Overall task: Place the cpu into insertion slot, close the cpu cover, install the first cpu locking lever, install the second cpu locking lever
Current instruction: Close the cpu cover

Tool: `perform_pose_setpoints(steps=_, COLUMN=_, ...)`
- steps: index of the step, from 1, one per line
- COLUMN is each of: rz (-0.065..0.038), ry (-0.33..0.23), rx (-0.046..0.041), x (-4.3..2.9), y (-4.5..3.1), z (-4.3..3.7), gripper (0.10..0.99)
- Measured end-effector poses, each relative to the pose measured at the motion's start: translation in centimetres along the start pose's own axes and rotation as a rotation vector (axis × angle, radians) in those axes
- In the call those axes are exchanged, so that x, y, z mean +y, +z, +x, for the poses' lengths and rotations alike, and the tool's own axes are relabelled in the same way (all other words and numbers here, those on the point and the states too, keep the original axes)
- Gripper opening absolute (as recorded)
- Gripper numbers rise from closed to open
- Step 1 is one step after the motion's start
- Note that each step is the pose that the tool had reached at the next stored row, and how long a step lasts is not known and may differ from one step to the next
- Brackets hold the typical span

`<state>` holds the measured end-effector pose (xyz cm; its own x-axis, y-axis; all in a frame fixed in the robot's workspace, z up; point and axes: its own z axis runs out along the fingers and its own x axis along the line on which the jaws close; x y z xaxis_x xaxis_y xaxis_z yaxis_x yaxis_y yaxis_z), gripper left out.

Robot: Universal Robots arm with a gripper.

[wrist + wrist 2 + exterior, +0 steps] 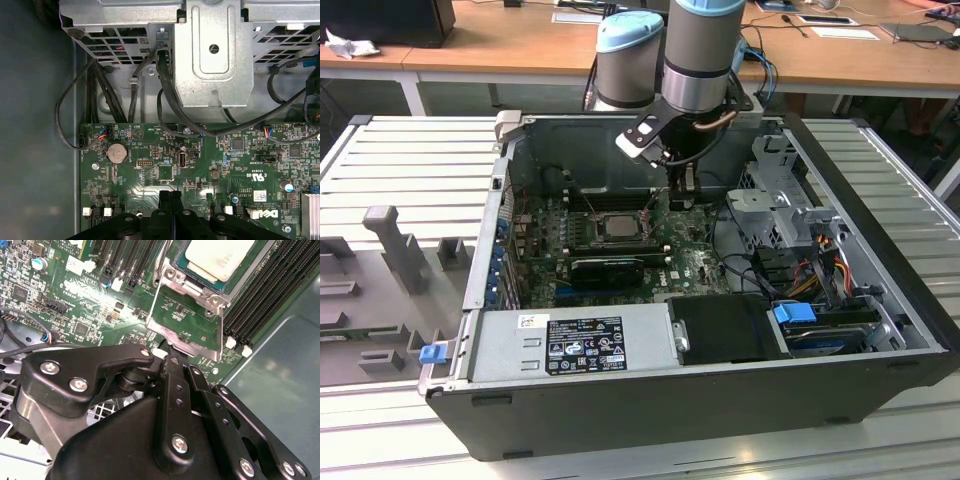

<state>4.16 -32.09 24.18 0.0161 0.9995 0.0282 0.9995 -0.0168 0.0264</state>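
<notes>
I am seeing the cpu already sitting in the insertion slot, while the cpu cover is lying flipped open. My fingers are pressing together on nothing, just beside the cover's free edge, so the closing and locking are, I judge, remaining.

The cpu — cut off at the second wrist view's edge

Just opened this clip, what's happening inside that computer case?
A robot arm's black gripper reaches into the open dark grey computer case. The small square silver-topped cpu already sits in the metal-rimmed square insertion slot. The thin silver window-frame cpu cover is swung open, not yet closed. The shut gripper sits right at that cover's free edge; whether it touches it is unclear.
</notes>
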Motion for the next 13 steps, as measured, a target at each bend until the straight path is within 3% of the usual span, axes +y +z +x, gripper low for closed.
perform_pose_setpoints(steps=13, rz=0.000, ry=0.000, rx=0.0000, x=-0.29, y=-0.01, z=-0.01, gripper=0.106)
